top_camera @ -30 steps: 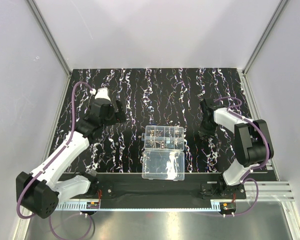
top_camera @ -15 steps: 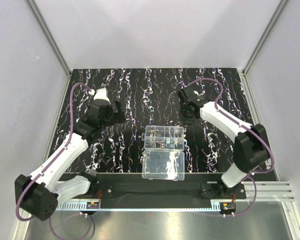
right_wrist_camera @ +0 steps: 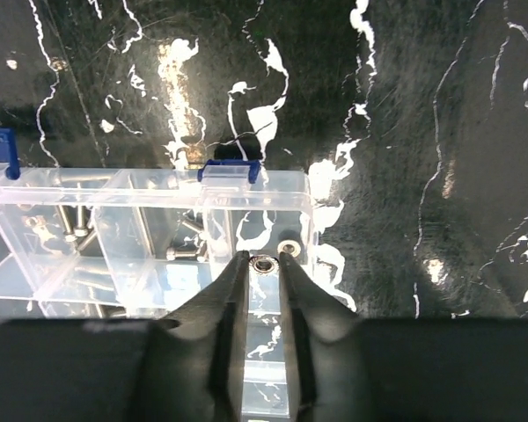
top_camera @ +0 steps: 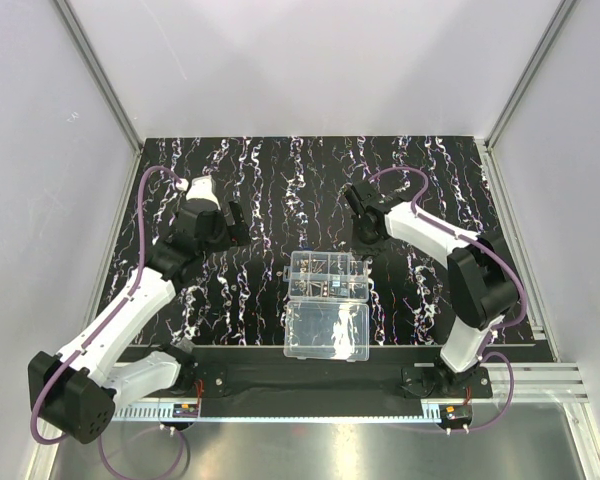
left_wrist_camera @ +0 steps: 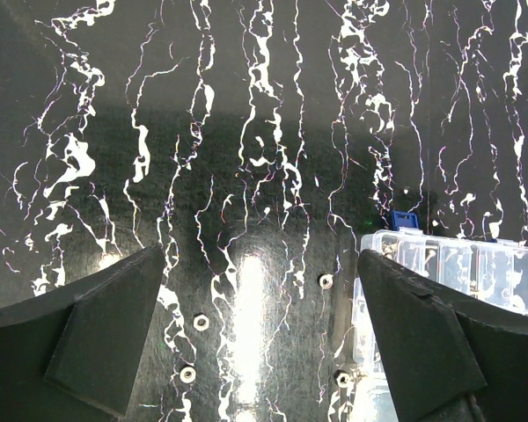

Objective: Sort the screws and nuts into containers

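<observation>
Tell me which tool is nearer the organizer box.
Right. The right tool sits over the organizer box at its far right corner cell, pinching a nut. The left tool hangs open over the mat to the box's left, apart from it.

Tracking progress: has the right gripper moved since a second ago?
Yes: right gripper, pinching a nut, swung left from beside the organizer box to over its far-right corner.

The mat [left_wrist_camera: 246,132] is black and super glossy, with lamp glare smeared right across it. The organizer box [right_wrist_camera: 158,180] is clear, shiny plastic, and its clips [right_wrist_camera: 230,167] are blue plastic. The loose nuts [left_wrist_camera: 201,323] and the nut [right_wrist_camera: 264,263] at the right fingertips are bright bare metal. The left fingers [left_wrist_camera: 97,338] look like matt black plastic.
</observation>
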